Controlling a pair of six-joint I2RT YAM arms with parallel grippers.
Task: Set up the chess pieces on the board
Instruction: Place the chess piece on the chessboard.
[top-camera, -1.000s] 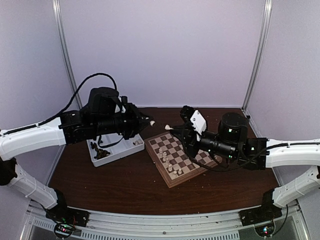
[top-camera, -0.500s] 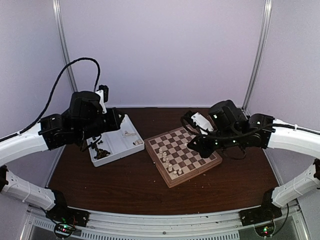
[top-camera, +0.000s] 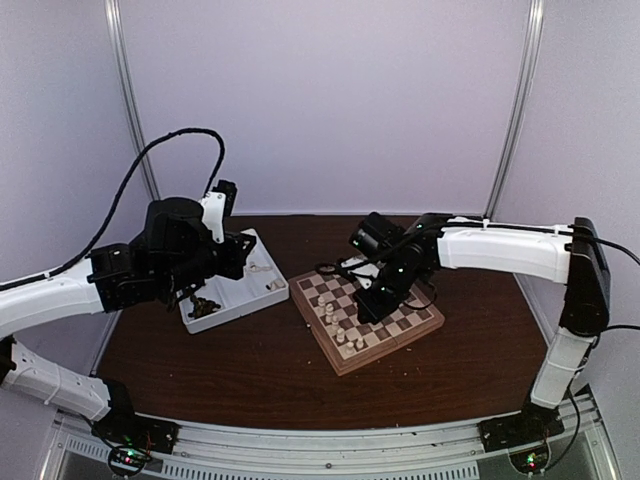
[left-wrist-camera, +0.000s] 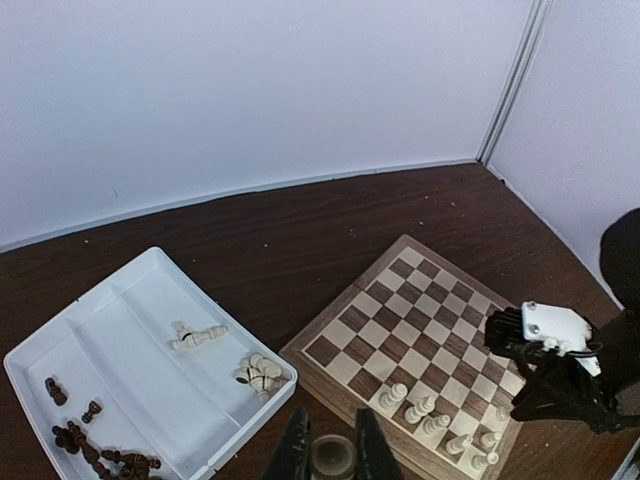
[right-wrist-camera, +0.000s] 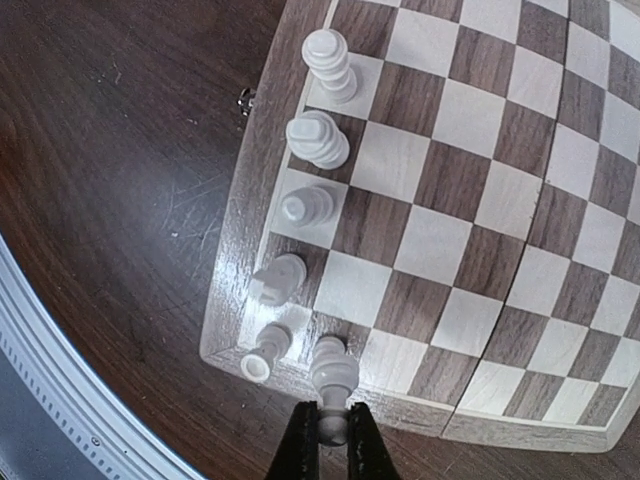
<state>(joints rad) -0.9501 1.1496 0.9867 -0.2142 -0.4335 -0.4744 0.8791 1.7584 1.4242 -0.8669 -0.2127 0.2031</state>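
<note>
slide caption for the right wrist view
Right gripper holds a cream-white chess piece at a corner of the checkered wooden board, beside six cream-white pieces.

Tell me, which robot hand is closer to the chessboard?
Right. The right gripper is low over the edge of the chessboard, gripping a cream piece. The left gripper hangs above the white tray beside it, pinching a second piece.

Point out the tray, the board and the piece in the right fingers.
tray (left-wrist-camera: 130, 330), left wrist view, bare floor.
board (right-wrist-camera: 245, 240), right wrist view, wooden border.
piece (right-wrist-camera: 333, 372), right wrist view, its body.
</note>
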